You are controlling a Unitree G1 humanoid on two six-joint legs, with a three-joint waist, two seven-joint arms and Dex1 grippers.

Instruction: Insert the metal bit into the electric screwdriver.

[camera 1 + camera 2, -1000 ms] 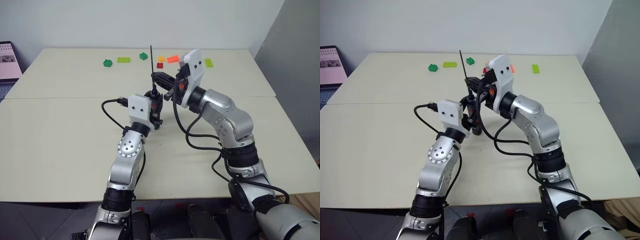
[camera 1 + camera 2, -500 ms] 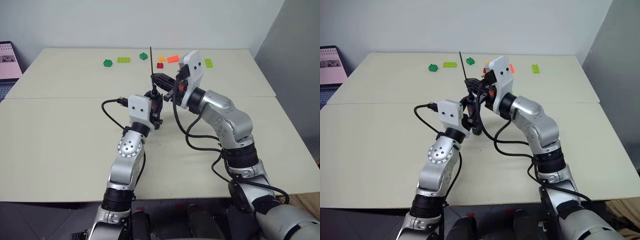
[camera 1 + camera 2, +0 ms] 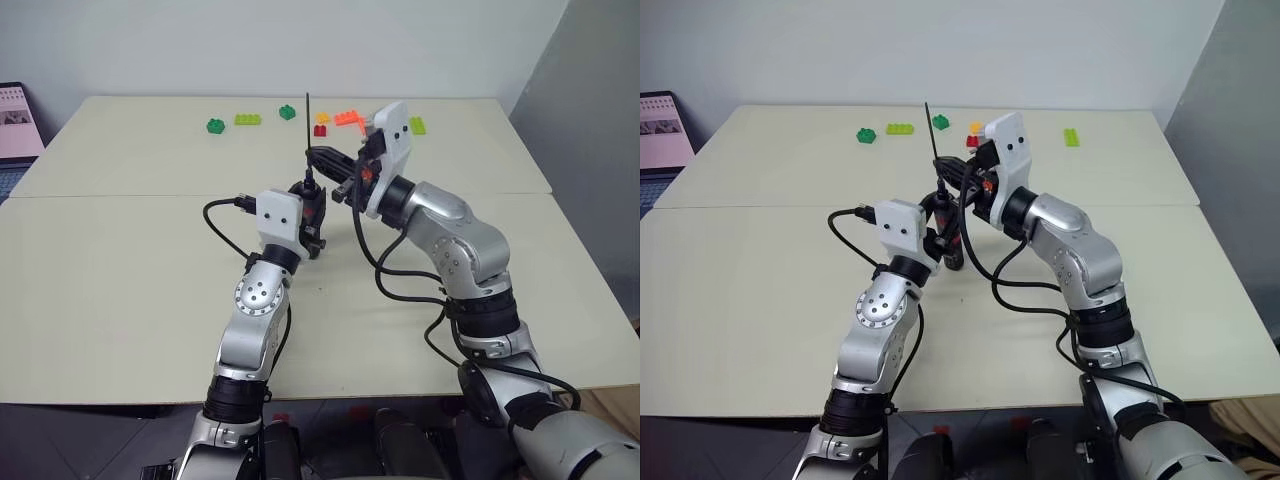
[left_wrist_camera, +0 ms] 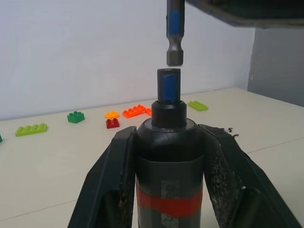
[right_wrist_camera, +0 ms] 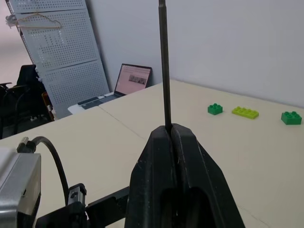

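The left gripper (image 4: pixel 164 156) clamps the electric screwdriver (image 4: pixel 168 161) upright at worktop centre. The right gripper (image 5: pixel 173 142), closed on the metal bit (image 4: pixel 174 33), holds it just above the socket at 12 o'clock. It should lower straight, keeping the shank coaxial.

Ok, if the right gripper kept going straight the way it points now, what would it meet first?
Probably nothing close. The right gripper, shut on the metal bit, points leftward over the table, passing just above the electric screwdriver in the left gripper. Beyond, the way looks free, though depth is unclear.
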